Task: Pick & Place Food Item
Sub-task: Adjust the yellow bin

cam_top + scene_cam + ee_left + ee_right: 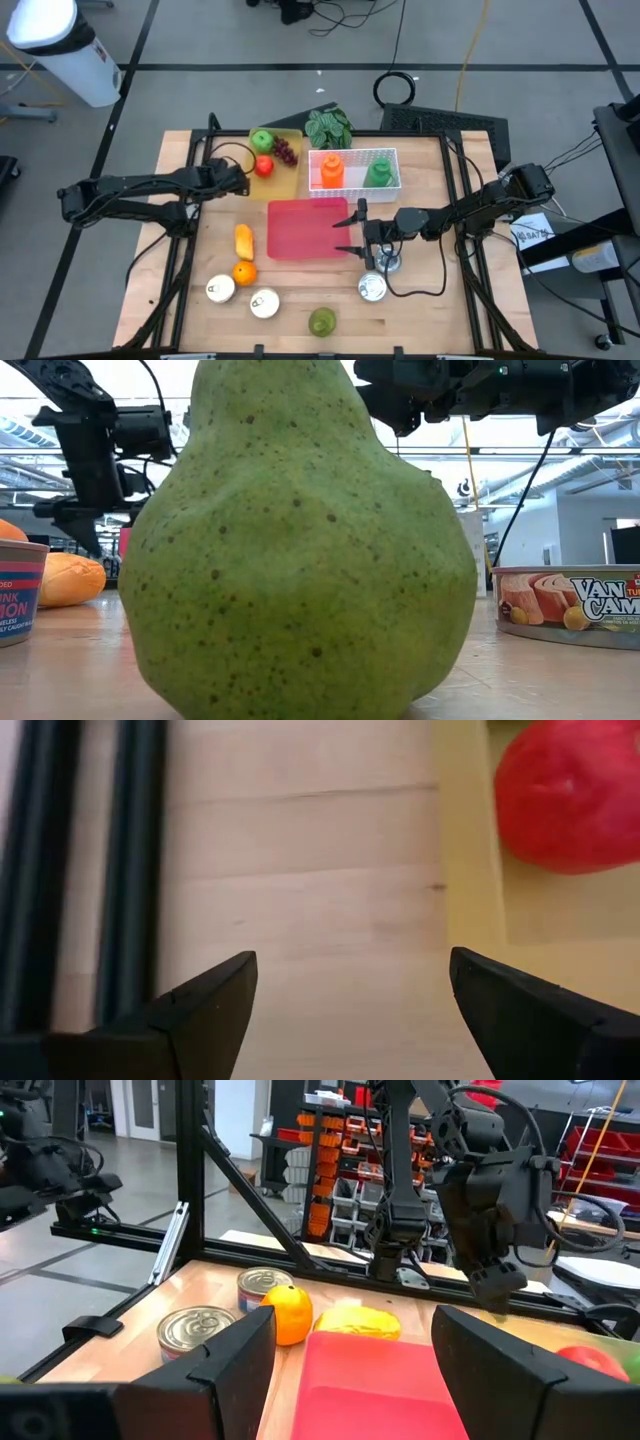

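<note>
My left gripper is open, low over bare wood beside the yellow cutting board. That board carries a red fruit, a green apple and grapes. My right gripper is open, hovering over the right edge of the red plate. A yellow fruit and an orange lie left of the plate. A green pear stands on its base near the table's near edge.
A white basket holds an orange item and a green item; leafy greens lie behind it. Cans stand at the near left and under the right arm. Black frame rails border the table.
</note>
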